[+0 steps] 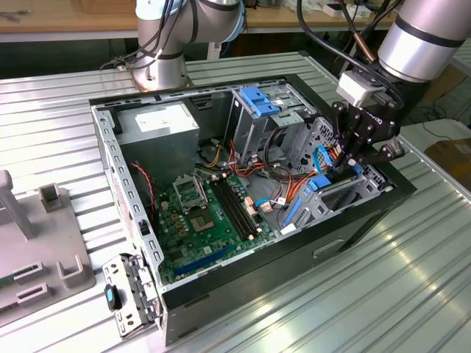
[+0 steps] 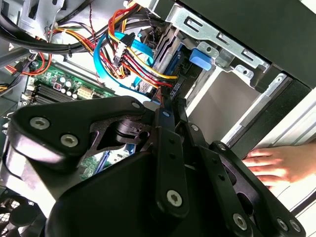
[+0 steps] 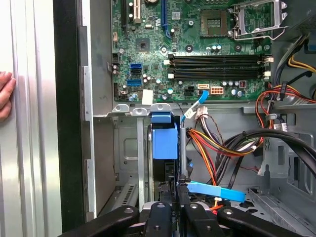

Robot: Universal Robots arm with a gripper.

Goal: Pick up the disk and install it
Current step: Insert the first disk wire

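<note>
A Universal Robots arm's gripper (image 1: 350, 163) reaches into the corner of an open desktop computer case (image 1: 118, 169) at the exterior view's right. It stands over the drive bay (image 1: 360, 193) beside the motherboard (image 1: 199, 213). The disk (image 1: 330, 184), marked by its blue plastic carrier, stands on edge inside that bay. In the first wrist view it appears as a dark slab with the blue carrier (image 3: 164, 140) between the bay's metal walls (image 3: 126, 148). The gripper (image 3: 174, 191) meets its near edge with the fingers drawn narrow, and they appear clamped on it. Red, yellow and orange power leads (image 3: 212, 145) run just beside the bay. A person's hand (image 3: 5, 96) rests on the ribbed metal table (image 1: 412, 279) outside the case wall. Judging by how things lie, the pick-up is done and the disk is in the bay's mouth. Whether it is pushed fully home cannot be told, and the grip is not yet released.
</note>
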